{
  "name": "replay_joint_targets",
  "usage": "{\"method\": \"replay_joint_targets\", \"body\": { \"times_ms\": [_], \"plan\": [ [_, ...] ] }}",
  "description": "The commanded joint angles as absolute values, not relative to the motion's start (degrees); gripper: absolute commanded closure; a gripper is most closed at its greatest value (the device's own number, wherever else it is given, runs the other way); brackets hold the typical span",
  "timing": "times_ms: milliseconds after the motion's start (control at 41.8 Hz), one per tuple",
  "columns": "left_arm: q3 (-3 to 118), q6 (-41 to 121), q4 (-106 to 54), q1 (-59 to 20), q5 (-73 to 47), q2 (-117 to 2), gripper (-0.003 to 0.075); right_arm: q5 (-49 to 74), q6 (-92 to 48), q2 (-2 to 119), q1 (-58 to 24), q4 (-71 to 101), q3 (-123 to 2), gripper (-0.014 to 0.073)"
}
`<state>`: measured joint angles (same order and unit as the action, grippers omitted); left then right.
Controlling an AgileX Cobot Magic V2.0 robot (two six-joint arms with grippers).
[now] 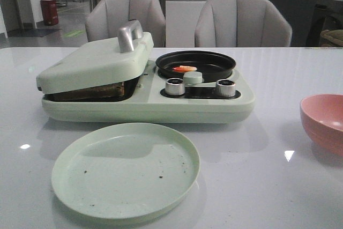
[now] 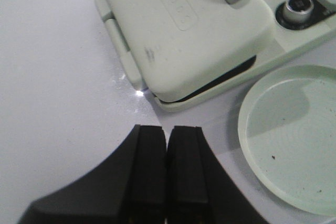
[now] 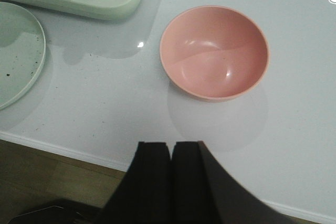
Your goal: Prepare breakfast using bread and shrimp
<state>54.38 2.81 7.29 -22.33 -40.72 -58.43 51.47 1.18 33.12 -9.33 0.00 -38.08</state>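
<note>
Your left claw [image 2: 166, 169] is pressed together, its two black fingers [image 2: 148, 166] meeting with only a thin seam between them, and it holds nothing. It hangs over bare white desk [image 2: 58, 77]. Just ahead of it sits the pale green cooker [image 2: 210, 85], and the corner of the press lid [image 2: 194, 30] is the nearest part. The lid rests slightly ajar on its hinge, tilted, with a dark gap along its edge. Off to one side of the claw lies the green plate [image 2: 294, 135], speckled with a few dark crumbs.

Your right claw [image 3: 170, 177] is also pressed together and empty. It hovers at the desk's near edge, and the pink bowl [image 3: 214, 51] stands just ahead of it, nothing inside.

The bread [image 1: 91, 90] is in the press under the lid; you see only a brown edge of it in the gap, so you cannot tell how many slices are there. The shrimp [image 1: 185, 69] lies in the round black pan [image 1: 195, 64] on the cooker, well apart from both claws. Two silver knobs [image 1: 174, 86] sit in front of the pan.
</note>
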Motion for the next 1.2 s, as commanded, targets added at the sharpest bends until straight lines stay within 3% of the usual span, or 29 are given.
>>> {"method": "replay_joint_targets", "body": {
  "times_ms": [0,287,550,838,1173],
  "plan": [
    [55.74,2.29,3.05,-18.26,-36.90,-54.85,0.0619,48.00,0.87,33.15,-9.23,-0.65,-39.61,0.0546],
    [45.61,2.29,0.90,-9.22,-25.57,-43.33,0.0619,48.00,0.87,33.15,-9.23,-0.65,-39.61,0.0546],
    [25.62,2.29,-2.56,-1.27,-10.54,-29.07,0.0619,48.00,0.87,33.15,-9.23,-0.65,-39.61,0.0546],
    [5.38,2.29,-2.97,2.30,8.15,-14.71,0.0619,48.00,0.87,33.15,-9.23,-0.65,-39.61,0.0546],
    [-0.45,2.29,-4.60,2.69,8.00,-4.34,0.0619,48.00,0.87,33.15,-9.23,-0.65,-39.61,0.0546]
  ]
}}
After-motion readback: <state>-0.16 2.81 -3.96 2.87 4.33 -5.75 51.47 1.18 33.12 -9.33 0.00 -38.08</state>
